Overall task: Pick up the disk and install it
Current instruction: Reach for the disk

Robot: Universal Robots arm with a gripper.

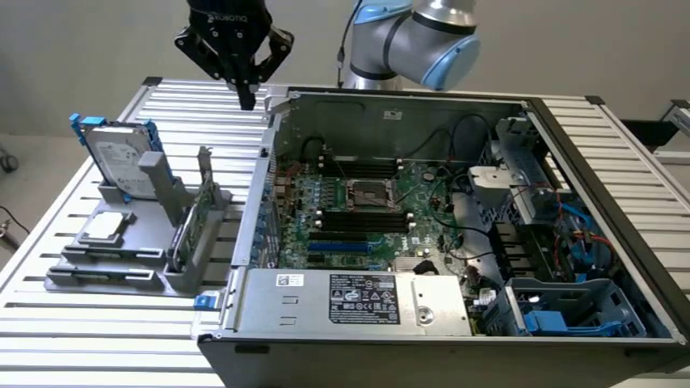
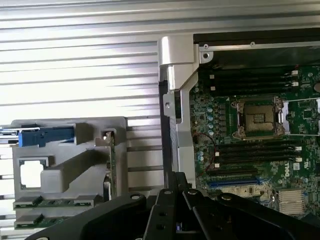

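disk (image 1: 116, 158): flat silver-grey metal, white label, blue plastic rails; stood upright in the ridged grey holder (image 1: 108, 279) at the exterior view's left | gripper (image 1: 248, 99): black fingers pressed together, nothing held; poised over the slatted metal table (image 1: 65, 323), near a corner of the open computer case (image 1: 410, 117), well apart from the disk | green motherboard (image 1: 367, 206) exposed inside

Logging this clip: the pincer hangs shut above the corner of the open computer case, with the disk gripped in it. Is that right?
Not quite. The pincer does hang shut above the corner of the open computer case, but it grips nothing: the exterior view shows the disk standing upright in the grey rack on that view's left.
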